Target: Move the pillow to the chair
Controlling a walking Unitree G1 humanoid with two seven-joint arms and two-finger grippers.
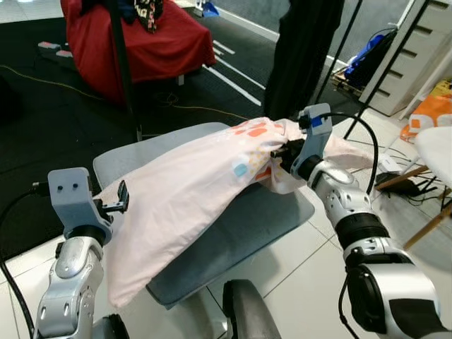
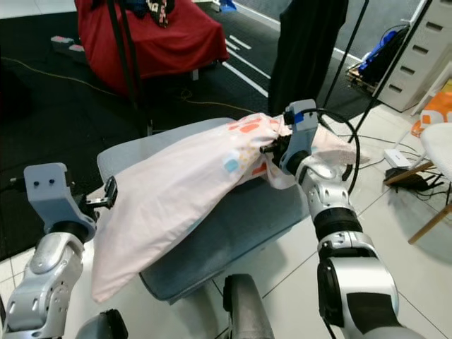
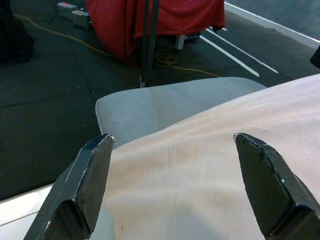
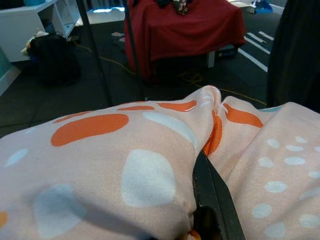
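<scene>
Already the pillow (image 1: 191, 191) is held up over the grey chair seat (image 1: 261, 219), overhanging its left edge. Right gripper (image 1: 286, 157) is pinching fabric; left gripper (image 3: 175, 165) is hovering apart. Releasing now risks the overhanging end sliding off.

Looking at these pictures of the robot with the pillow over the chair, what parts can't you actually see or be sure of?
- Right hand: in the right wrist view its fingers are sunk into folds of the pillow.
- Chair: the pillow covers much of its seat; what holds it up is hidden beneath.
- Left hand: open at the pillow's end; contact unclear.
</scene>
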